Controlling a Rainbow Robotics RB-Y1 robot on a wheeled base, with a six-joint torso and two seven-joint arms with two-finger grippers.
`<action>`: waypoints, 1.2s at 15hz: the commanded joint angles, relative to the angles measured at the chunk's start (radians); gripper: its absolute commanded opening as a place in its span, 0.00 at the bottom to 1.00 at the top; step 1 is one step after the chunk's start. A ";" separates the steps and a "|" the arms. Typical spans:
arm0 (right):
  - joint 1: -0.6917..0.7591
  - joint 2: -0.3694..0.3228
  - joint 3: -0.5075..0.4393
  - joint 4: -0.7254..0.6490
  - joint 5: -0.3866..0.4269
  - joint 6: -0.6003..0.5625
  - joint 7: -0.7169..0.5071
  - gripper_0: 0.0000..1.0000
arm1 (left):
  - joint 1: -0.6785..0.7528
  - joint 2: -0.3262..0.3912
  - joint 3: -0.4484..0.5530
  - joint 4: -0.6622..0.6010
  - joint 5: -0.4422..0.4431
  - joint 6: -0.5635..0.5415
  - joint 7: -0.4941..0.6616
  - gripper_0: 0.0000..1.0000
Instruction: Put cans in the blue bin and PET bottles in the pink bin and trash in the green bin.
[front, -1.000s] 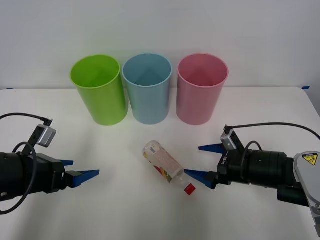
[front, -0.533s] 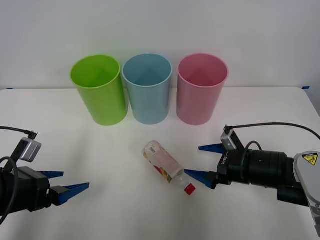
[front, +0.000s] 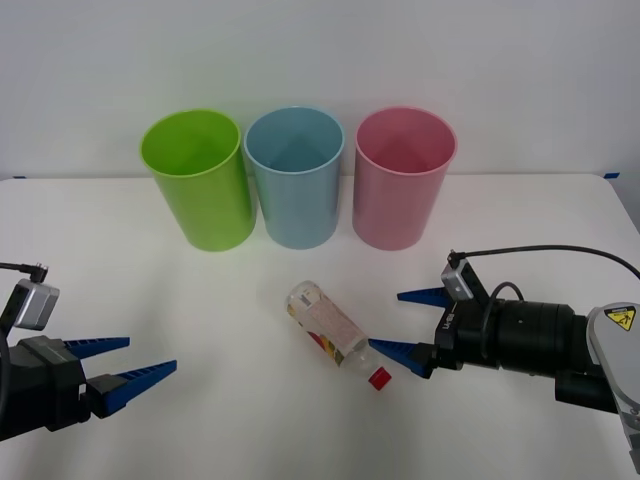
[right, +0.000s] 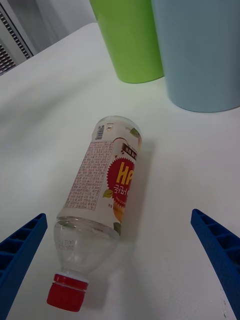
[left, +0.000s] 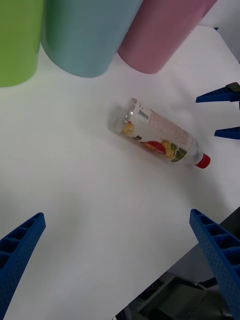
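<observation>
left gripper (front: 118, 368) has drawn back toward the near left corner of the table (front: 560, 215) over the last second, fingers spread, holding nothing; it is now well apart from the bottle (front: 331, 327). right gripper (front: 404, 322) unchanged: fingers wide apart, empty, lower finger tip just beside the bottle's shoulder near the red cap (front: 379, 378). bottle unmoved, lying on its side mid-table, cap toward the near edge. along the far edge stand the green bin (front: 199, 182), blue bin (front: 295, 178) and pink bin (front: 403, 180). judgement: left arm is clearing out; the right takes the pick, bottle then goes to the pink bin. grasp not yet made.
</observation>
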 joint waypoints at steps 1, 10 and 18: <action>0.000 0.000 0.000 0.000 0.000 0.000 0.000 1.00 | 0.025 0.000 0.004 -0.001 0.064 0.050 -0.037 1.00; 0.000 0.000 0.000 0.000 0.000 0.000 0.000 1.00 | 0.128 0.101 0.054 -0.001 0.182 0.096 -0.126 1.00; 0.000 0.000 0.000 0.000 0.000 0.000 0.000 1.00 | 0.140 0.127 0.122 0.000 0.190 0.052 -0.136 1.00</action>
